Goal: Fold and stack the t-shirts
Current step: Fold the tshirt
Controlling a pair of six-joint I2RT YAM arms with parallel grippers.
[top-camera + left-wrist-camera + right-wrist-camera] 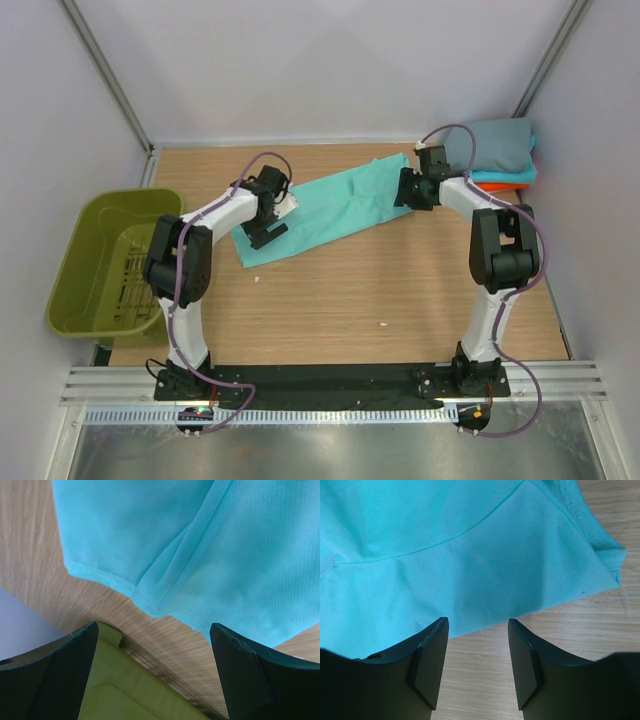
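Observation:
A mint green t-shirt [330, 210] lies in a long strip slanting across the table's middle. My left gripper [262, 233] hovers over its near-left end, open and empty. In the left wrist view the gripper [154, 627] is over bare wood, with the shirt's hem [150, 555] just beyond the fingertips. My right gripper [405, 190] is at the shirt's far-right end, open and empty. In the right wrist view the gripper [477, 621] is at the edge of the cloth [470, 545]. A folded stack stands at the back right: grey shirt [497, 145] on top, then cyan [512, 176] and orange-red [500, 187].
An olive-green plastic basket [75, 265] sits off the table's left edge, and it also shows under the left fingers in the left wrist view [140, 695]. White walls close in the back and both sides. Bare wooden table [380, 290] lies in front of the shirt.

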